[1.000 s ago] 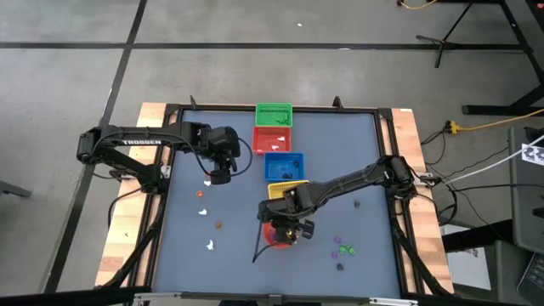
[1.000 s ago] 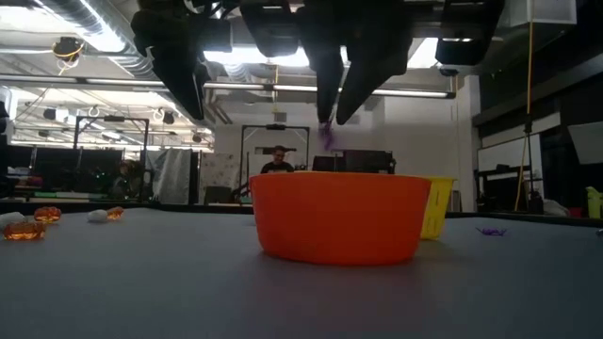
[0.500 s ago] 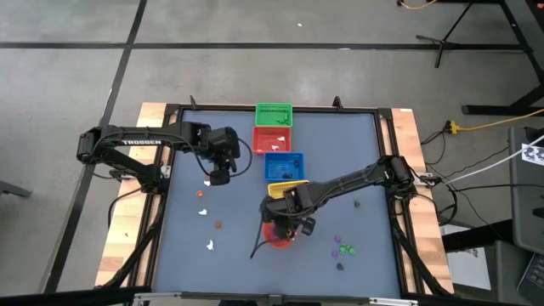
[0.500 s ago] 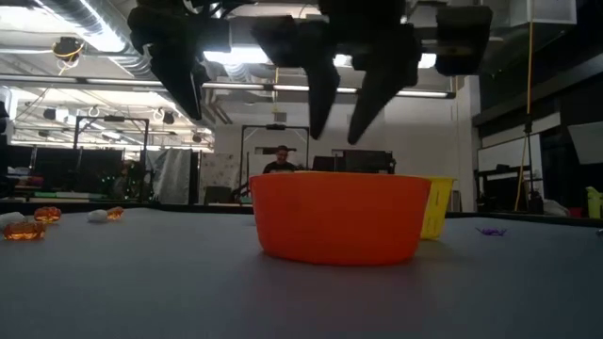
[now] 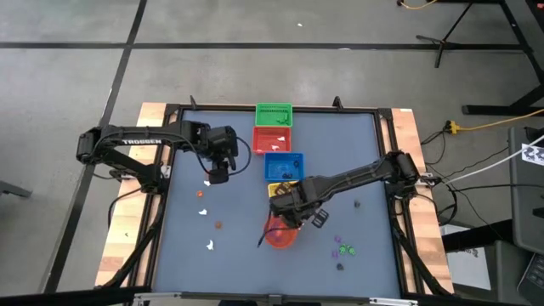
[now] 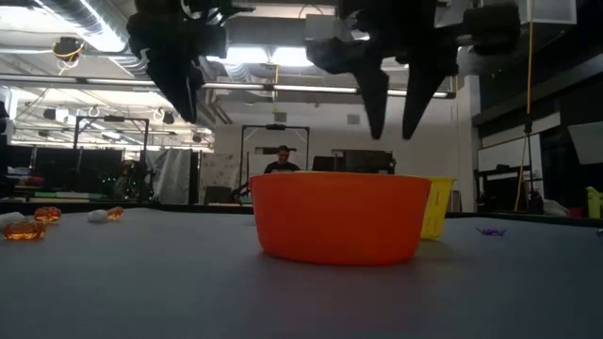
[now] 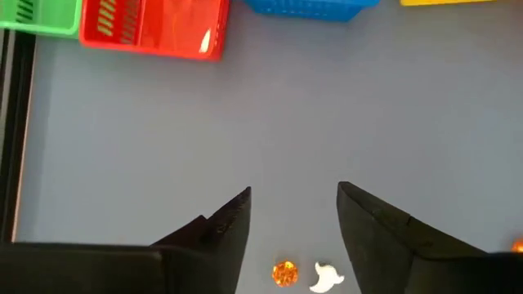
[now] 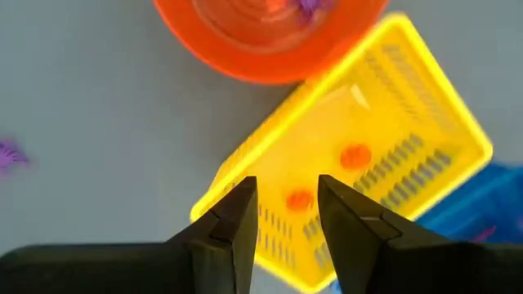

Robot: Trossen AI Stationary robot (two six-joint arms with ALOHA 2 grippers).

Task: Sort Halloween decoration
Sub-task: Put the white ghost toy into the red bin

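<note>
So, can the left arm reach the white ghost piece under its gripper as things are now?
Probably yes. The left gripper hangs part open well above the white ghost piece, which lies on bare table beside an orange trinket. Nothing covers it; the right gripper is off by the orange bowl.

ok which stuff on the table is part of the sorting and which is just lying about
Part of the job: white ghost trinket, orange trinket, purple trinket, yellow basket, red basket, orange bowl.

Lying about: yellow cable, off the table.
</note>
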